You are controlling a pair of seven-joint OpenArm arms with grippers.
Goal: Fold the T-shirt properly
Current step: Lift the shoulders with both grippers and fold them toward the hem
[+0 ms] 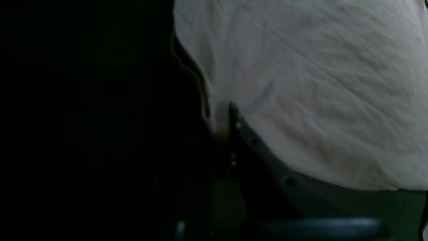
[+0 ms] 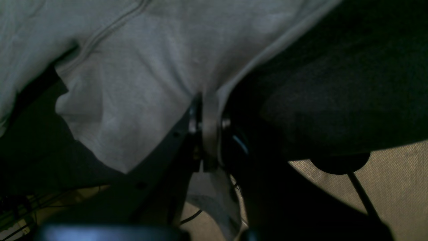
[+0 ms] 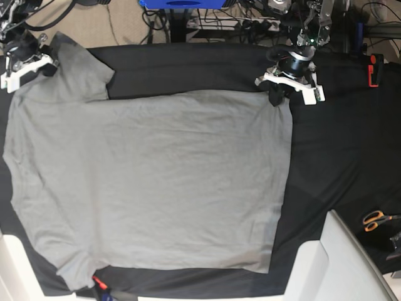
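Note:
The grey T-shirt (image 3: 150, 182) lies spread flat and wrinkled on the black table cloth (image 3: 338, 144). My left gripper (image 3: 276, 95) sits at the shirt's far right corner. In the left wrist view it (image 1: 223, 122) is shut on the shirt's edge, and grey cloth (image 1: 317, 83) fills the right half of the frame. My right gripper (image 3: 42, 47) is at the far left, by the sleeve. Seen from the right wrist, it (image 2: 209, 129) is shut on a hemmed edge of the shirt (image 2: 140, 73), with a strip of cloth pinched between the fingers.
Orange-handled scissors (image 3: 376, 219) lie at the right edge of the cloth. A red object (image 3: 373, 70) stands at the far right. White blocks (image 3: 338, 263) occupy the near right corner. Cables and a blue box (image 3: 182, 3) lie behind the table.

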